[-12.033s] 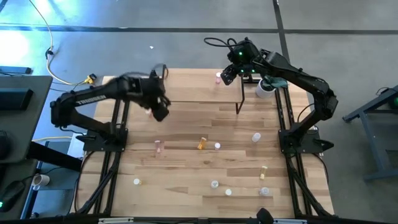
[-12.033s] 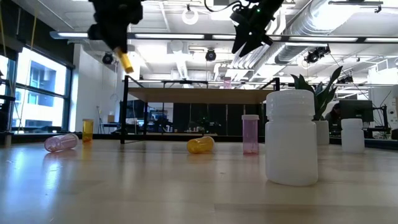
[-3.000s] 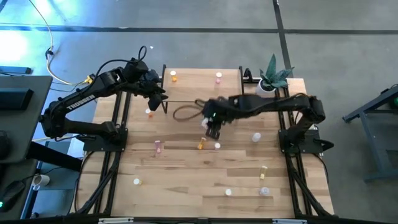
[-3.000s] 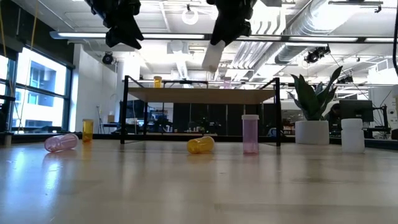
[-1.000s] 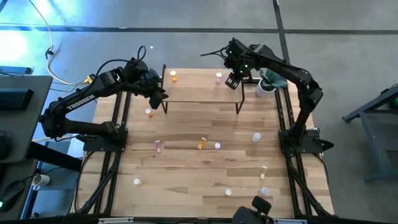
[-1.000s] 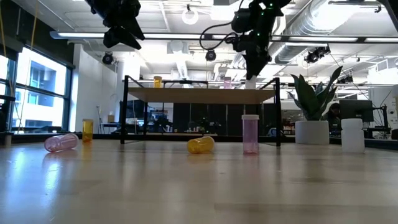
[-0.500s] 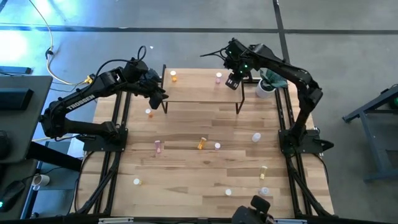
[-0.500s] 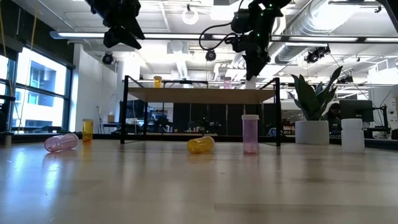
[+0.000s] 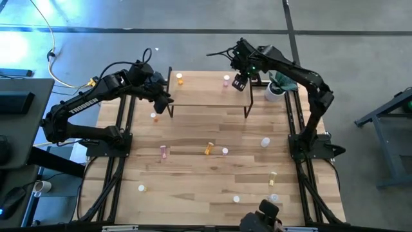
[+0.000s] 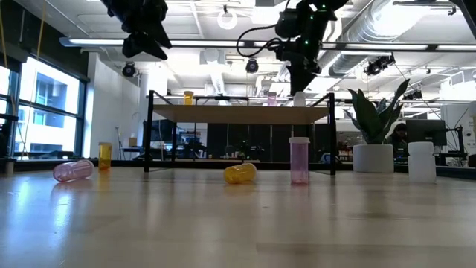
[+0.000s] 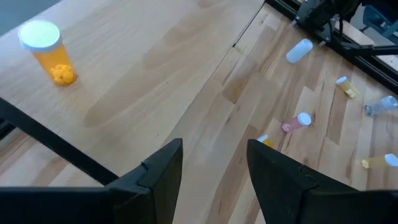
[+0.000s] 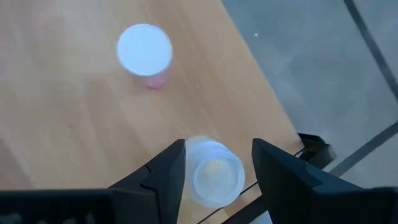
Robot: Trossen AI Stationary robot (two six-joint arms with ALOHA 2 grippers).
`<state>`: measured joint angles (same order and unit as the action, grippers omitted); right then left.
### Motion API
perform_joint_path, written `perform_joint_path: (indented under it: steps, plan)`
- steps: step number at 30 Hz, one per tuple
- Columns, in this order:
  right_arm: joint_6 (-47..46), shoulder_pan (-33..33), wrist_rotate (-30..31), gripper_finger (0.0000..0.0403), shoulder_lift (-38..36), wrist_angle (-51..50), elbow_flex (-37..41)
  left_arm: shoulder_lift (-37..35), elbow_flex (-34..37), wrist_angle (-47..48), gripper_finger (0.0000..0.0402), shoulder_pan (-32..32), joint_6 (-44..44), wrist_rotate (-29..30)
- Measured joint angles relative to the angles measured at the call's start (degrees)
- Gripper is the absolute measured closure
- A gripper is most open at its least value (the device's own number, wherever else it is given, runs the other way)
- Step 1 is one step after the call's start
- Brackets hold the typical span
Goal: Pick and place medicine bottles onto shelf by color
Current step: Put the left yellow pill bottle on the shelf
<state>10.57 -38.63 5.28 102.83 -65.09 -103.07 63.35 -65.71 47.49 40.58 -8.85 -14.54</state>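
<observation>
Hovering over the shelf point(image 9: 206, 90) at the desk's far edge, the right gripper point(image 12: 214, 165) has jaws spread, with a clear bottle point(image 12: 214, 173) upright directly between them, just beside the pink bottle point(image 12: 145, 53). Bottle looks set down; straight-up retreat is likely next. Left gripper point(image 11: 211, 168), also spread, empty, waits near the shelf's left end.

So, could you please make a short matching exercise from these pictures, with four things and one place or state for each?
Things:
1. orange bottle
2. pink bottle
3. clear bottle
4. yellow bottle

Places or states:
A. lying on the table in front of the shelf
B. between the open fingers of the right gripper
C. upright on the shelf, at the left gripper's end
D. upright on the shelf, near the right gripper

Pairs: 1-C, 2-D, 3-B, 4-A
</observation>
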Motion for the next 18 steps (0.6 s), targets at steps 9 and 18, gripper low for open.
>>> perform_joint_path:
  steps: [9, 18]
  plan:
    - [1.07, -0.02, 2.14, 0.0226, 0.00, 0.99, 0.00, 0.00, 0.00, 2.27, 0.0232, 0.02, 0.03, 2.77]
    - [-0.95, 0.13, 2.12, 0.0226, -0.02, -0.58, -5.26, 0.00, 0.00, 3.05, 0.0232, 0.02, 2.16, 3.19]
